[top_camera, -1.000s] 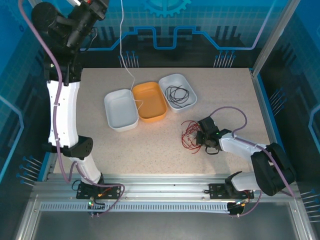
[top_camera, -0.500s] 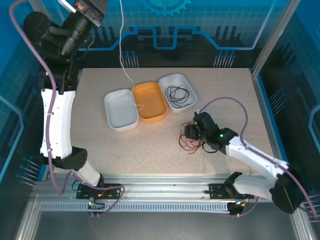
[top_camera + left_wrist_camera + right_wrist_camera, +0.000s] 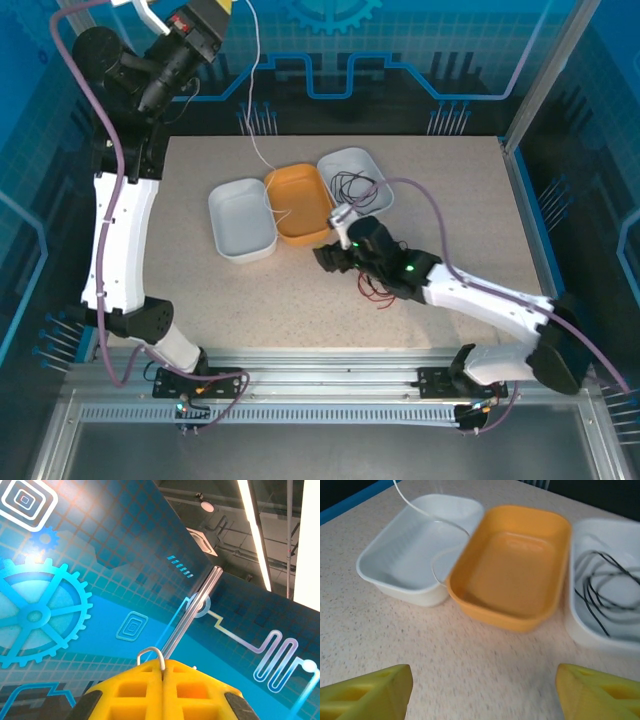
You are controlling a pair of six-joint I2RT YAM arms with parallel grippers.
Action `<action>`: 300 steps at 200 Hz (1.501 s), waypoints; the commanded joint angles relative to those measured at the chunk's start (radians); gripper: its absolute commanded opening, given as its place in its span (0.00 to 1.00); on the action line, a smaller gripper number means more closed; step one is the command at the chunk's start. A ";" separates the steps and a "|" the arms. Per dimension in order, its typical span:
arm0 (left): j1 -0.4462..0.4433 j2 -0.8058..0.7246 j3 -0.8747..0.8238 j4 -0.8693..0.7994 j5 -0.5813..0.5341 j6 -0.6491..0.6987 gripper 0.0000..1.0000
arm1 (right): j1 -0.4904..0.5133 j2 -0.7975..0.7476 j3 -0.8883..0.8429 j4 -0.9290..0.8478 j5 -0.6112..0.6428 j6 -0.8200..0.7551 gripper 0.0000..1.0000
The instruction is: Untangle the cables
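Cables sit apart: black cable (image 3: 355, 186) coiled in the right white tray (image 3: 372, 160), red cable (image 3: 377, 291) loose on the table (image 3: 200, 290) below centre under the right arm, white cable (image 3: 256, 125) hanging from upper left, tail at the orange tray (image 3: 305, 212) left rim. Left gripper (image 3: 162, 672) is clenched on the white cable; right gripper (image 3: 482, 687) is released, empty, facing the trays. Likely best: pinch the tail low at the rim, staying off the black coil.

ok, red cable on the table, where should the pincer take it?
Take the red cable at the bunched loops showing beside the right arm, coming straight down from above. It lies flat and loose on the table, so a side approach would likely just push the thin strands.
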 commanded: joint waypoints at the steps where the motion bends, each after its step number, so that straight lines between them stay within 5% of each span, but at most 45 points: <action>1: 0.006 -0.046 -0.007 0.027 0.027 0.002 0.00 | 0.008 0.120 0.096 0.179 0.014 -0.137 0.79; 52: 0.006 -0.069 -0.014 -0.013 0.044 0.022 0.00 | -0.035 0.396 0.277 0.298 -0.131 -0.210 0.78; 85: 0.008 -0.061 -0.018 -0.015 0.054 0.011 0.00 | -0.050 0.513 0.376 0.300 -0.114 -0.238 0.72; 95: 0.009 -0.057 -0.016 -0.012 0.060 0.004 0.00 | -0.059 0.534 0.400 0.301 -0.115 -0.242 0.63; 124: 0.016 -0.057 -0.016 -0.017 0.067 0.015 0.00 | -0.064 0.527 0.426 0.298 -0.127 -0.279 0.15; 139: 0.024 -0.060 -0.029 -0.019 0.065 0.020 0.00 | -0.057 0.497 0.410 0.287 -0.138 -0.299 0.00; 227: 0.062 -0.076 -0.165 0.046 0.059 -0.001 0.00 | 0.045 0.212 0.210 0.179 -0.022 -0.225 0.00; 300: 0.068 -0.117 -0.410 0.073 0.030 0.019 0.00 | -0.153 0.523 0.601 -0.138 -0.089 -0.028 0.00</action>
